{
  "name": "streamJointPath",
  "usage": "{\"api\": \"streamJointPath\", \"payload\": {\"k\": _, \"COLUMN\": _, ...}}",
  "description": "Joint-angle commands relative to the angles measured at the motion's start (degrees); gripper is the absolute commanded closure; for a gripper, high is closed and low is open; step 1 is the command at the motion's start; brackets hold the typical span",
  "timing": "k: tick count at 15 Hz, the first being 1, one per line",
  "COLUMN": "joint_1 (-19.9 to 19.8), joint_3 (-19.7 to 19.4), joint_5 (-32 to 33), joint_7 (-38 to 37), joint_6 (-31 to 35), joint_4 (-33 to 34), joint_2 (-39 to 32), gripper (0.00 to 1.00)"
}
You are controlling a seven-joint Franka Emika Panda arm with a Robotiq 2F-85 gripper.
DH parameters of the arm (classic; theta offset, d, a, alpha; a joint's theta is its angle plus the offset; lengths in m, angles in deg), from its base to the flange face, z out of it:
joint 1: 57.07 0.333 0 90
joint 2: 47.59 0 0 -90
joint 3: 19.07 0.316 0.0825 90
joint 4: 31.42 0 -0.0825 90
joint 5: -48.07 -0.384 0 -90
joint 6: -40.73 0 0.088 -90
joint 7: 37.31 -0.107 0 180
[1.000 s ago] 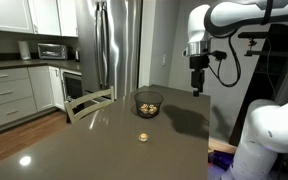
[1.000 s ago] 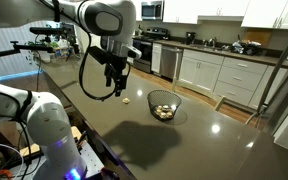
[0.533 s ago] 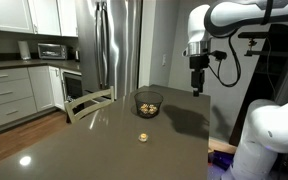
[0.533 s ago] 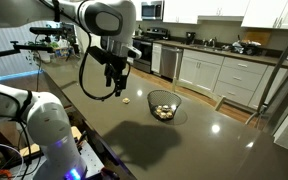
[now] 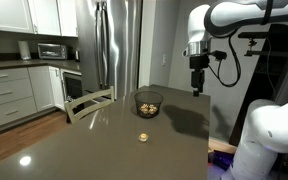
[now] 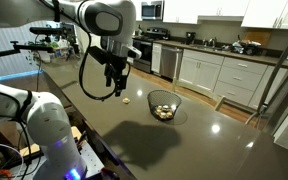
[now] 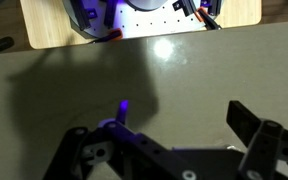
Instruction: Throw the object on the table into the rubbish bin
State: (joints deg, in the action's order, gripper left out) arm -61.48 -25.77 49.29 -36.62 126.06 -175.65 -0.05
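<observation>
A small crumpled yellowish object point(image 5: 142, 137) lies on the dark grey table point(image 5: 104, 150); it also shows in an exterior view point(image 6: 126, 99). A small black wire-mesh bin point(image 5: 148, 102) stands on the table beyond it, with a few light bits inside point(image 6: 163, 107). My gripper point(image 5: 196, 88) hangs above the table edge, apart from the bin and the object; it also shows in an exterior view point(image 6: 115, 88). In the wrist view the jaws point(image 7: 181, 110) are open and empty over bare tabletop. The object and the bin are out of the wrist view.
A chair point(image 5: 90, 101) stands at the table's far side. Kitchen cabinets point(image 5: 12, 92) and a steel fridge point(image 5: 116, 45) stand behind. A white robot body point(image 5: 269, 135) is close to the table's edge. Cables hang from the arm point(image 6: 87, 75).
</observation>
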Motion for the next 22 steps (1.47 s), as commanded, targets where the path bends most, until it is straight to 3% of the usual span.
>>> {"api": "streamJointPath", "payload": {"k": 1, "joint_1": -0.5, "joint_3": 0.3, "joint_5": -0.2, "joint_7": 0.3, "joint_6": -0.1, "joint_4": 0.1, "joint_2": -0.1, "gripper": 0.0}}
{"api": "streamJointPath", "payload": {"k": 6, "joint_1": 0.1, "joint_3": 1.3, "joint_5": -0.7, "joint_7": -0.4, "joint_6": 0.7, "joint_4": 0.8, "joint_2": -1.3, "gripper": 0.0}}
{"api": "streamJointPath", "payload": {"k": 15, "joint_1": 3.8, "joint_3": 8.5, "joint_5": -0.5, "joint_7": -2.0, "joint_6": 7.0, "joint_4": 1.6, "joint_2": -4.1, "gripper": 0.0}}
{"api": "streamJointPath", "payload": {"k": 22, "joint_1": 6.0, "joint_3": 10.1, "joint_5": -1.3, "joint_7": -2.7, "joint_6": 13.2, "joint_4": 2.0, "joint_2": -7.4, "gripper": 0.0}}
